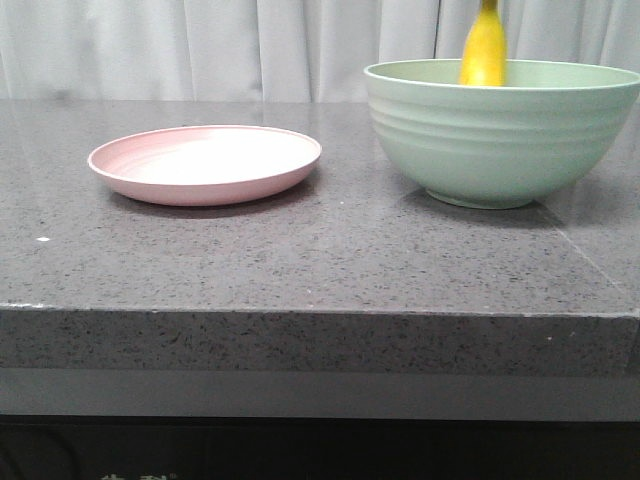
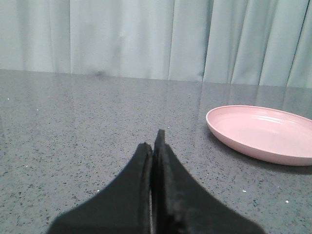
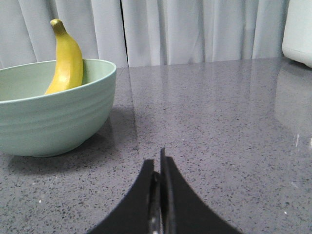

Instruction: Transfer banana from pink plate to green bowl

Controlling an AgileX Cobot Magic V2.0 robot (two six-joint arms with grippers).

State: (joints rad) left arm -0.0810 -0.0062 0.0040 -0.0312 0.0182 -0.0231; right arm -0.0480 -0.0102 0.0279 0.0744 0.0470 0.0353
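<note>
The banana (image 1: 484, 48) stood inside the green bowl (image 1: 500, 140), leaning nearly upright against the inner wall, its upper end well above the rim; lower end hidden by the bowl wall in both the front and right wrist views. That steep lean is probably because the bowl is deep and the fruit's foot rests low inside, propped by the wall. The pink plate (image 1: 205, 163) sat bare on the grey stone table (image 1: 320, 260), well apart from the bowl. Left gripper (image 2: 153, 141) had its fingers pressed together on nothing, low over the table beside the plate. Right gripper (image 3: 157, 163) likewise closed and empty, low over the table near the bowl but not touching it. Neither arm appeared in the front view. Judgement: transfer looks complete, both arms parked clear of the crockery.
</note>
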